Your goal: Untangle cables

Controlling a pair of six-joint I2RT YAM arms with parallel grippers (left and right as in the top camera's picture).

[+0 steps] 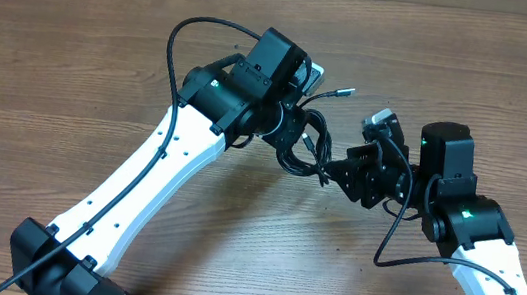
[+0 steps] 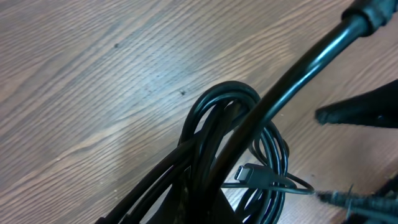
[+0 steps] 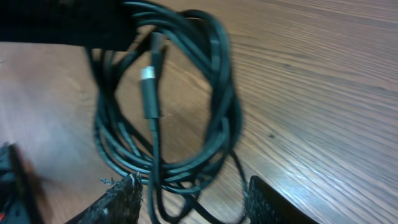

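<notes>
The cables (image 1: 308, 145) are a bundle of thin black loops hanging well above the wooden table between the two arms. My left gripper (image 1: 294, 123) is shut on the bundle's upper side; in the left wrist view the loops (image 2: 219, 118) run straight into the closed left gripper (image 2: 249, 210), and a small flat plug (image 2: 250, 173) lies beside them. One loose strand ends in a plug (image 1: 347, 93) pointing right. My right gripper (image 1: 337, 174) stands open at the bundle's lower right. In the right wrist view the bundle (image 3: 214, 93) hangs ahead, with a few strands passing between the fingertips (image 3: 121, 198).
The wooden table (image 1: 72, 64) spreads out on all sides. The two white arms meet near the middle, wrists close together. A dark tip of the right gripper (image 2: 364, 111) shows at the right in the left wrist view.
</notes>
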